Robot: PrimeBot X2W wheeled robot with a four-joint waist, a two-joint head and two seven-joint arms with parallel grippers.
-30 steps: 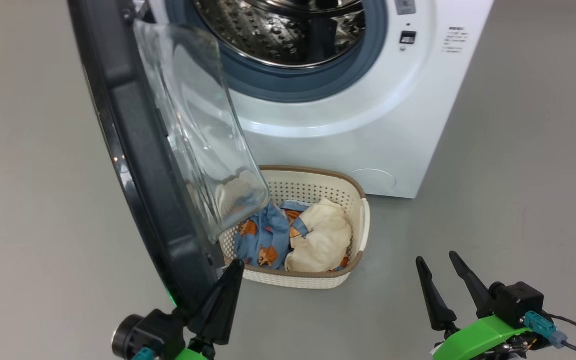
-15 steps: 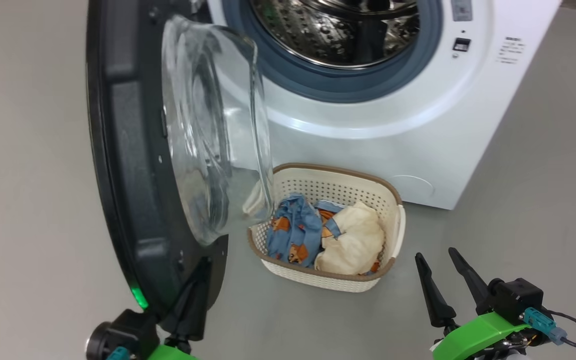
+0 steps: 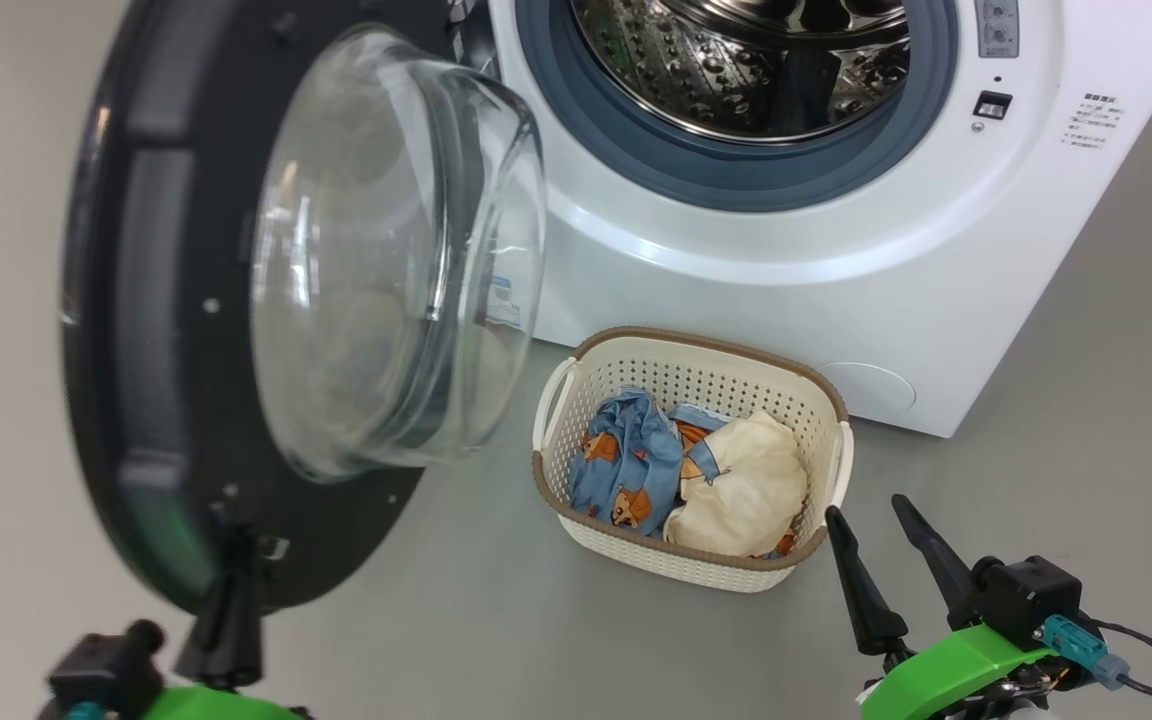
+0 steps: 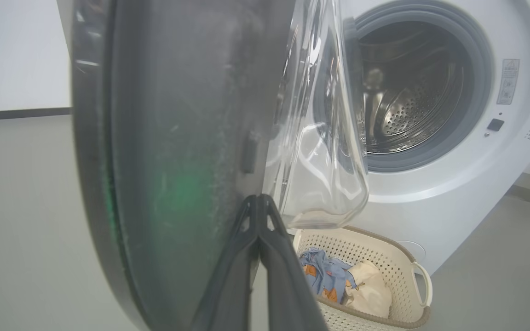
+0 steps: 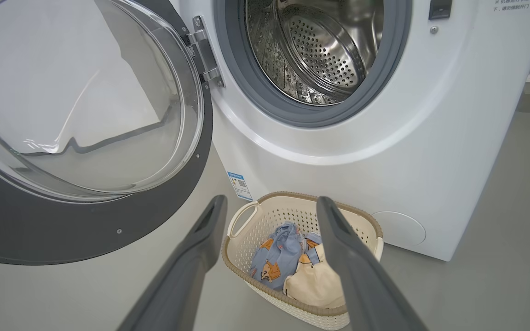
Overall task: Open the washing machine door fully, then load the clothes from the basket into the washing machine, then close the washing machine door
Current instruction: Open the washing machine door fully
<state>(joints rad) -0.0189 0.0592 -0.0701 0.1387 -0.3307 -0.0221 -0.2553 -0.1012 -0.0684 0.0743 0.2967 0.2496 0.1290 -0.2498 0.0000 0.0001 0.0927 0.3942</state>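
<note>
The washing machine [image 3: 786, 290] stands with its drum [image 3: 746, 60] uncovered. The washing machine door [image 3: 136, 400] hangs wide open on the left, its glass bowl [image 3: 386, 250] bulging toward me. My left gripper [image 3: 234, 548] is shut, and its tip rests against the door's lower inner rim; in the left wrist view the gripper [image 4: 258, 198] presses on the door [image 4: 177, 161]. The basket [image 3: 706, 345] sits on the floor before the machine, holding the clothes: a blue printed garment [image 3: 626, 470] and a cream one [image 3: 736, 485]. My right gripper [image 3: 864, 507] hovers open near the basket's right corner, and in its wrist view it [image 5: 270, 202] frames the basket [image 5: 292, 196].
Grey floor [image 3: 1086, 450] surrounds the machine and basket. The open door takes up the space left of the basket. A white wall with a dark baseboard [image 4: 16, 112] stands beyond the door.
The door has swung further open to the left, and my shut left gripper has gone left with it. The head view has also shifted. The right gripper has moved a little.
</note>
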